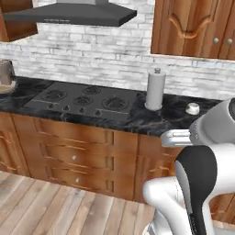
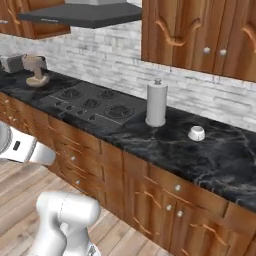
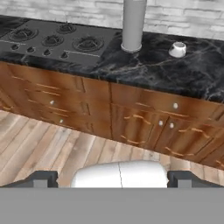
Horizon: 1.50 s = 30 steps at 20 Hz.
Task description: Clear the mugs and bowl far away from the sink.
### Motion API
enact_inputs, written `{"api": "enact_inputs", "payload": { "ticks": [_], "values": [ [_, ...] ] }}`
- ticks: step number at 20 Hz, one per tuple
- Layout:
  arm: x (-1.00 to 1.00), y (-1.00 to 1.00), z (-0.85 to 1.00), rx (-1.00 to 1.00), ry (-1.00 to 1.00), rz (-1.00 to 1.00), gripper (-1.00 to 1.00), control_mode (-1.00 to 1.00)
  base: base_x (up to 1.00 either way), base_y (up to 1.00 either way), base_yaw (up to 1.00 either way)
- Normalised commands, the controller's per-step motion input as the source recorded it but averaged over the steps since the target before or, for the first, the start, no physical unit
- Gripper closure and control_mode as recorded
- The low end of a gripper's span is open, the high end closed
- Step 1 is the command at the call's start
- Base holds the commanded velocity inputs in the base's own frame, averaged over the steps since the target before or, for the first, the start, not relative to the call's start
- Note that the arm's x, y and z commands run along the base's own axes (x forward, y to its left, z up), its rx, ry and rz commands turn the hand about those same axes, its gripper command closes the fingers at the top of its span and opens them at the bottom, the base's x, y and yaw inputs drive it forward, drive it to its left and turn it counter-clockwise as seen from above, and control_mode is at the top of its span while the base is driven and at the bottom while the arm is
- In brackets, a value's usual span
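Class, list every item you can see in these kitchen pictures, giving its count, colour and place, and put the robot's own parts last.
Cooktop: one, black, four burners, set in the counter left of the paper towel roll.
Range hood: one, dark grey, above the cooktop.
Paper towel roll: one, grey-white, upright on the counter right of the cooktop.
Mug: one, white, small, on the counter right of the roll.
Counter: one, black marbled.
Stand mixer: one, brownish, far left of the counter.
Toaster: one, grey, beside the mixer.
Cabinets: brown wood, below and above the counter.
Gripper: one, dark tips, open, facing the cabinets.
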Motion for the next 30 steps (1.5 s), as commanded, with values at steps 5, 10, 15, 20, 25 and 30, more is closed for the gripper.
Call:
{"api": "enact_inputs", "payload": {
  "ticks": [5,10,15,20,25,30],
  "values": [
    [0.0,0.0,0.0,0.0,0.0,0.0,-1.0,1.0,0.0,0.0,1.0],
    [0.0,0.0,0.0,0.0,0.0,0.0,-1.0,1.0,0.0,0.0,1.0],
    [0.0,0.0,0.0,0.0,0.0,0.0,-1.0,1.0,0.0,0.0,1.0],
    [0.0,0.0,0.0,0.0,0.0,0.0,-1.0,1.0,0.0,0.0,1.0],
    [0.0,0.0,0.0,0.0,0.0,0.0,-1.0,1.0,0.0,0.0,1.0],
    [0.0,0.0,0.0,0.0,0.0,0.0,-1.0,1.0,0.19,-0.09,0.91]
  ]
}}
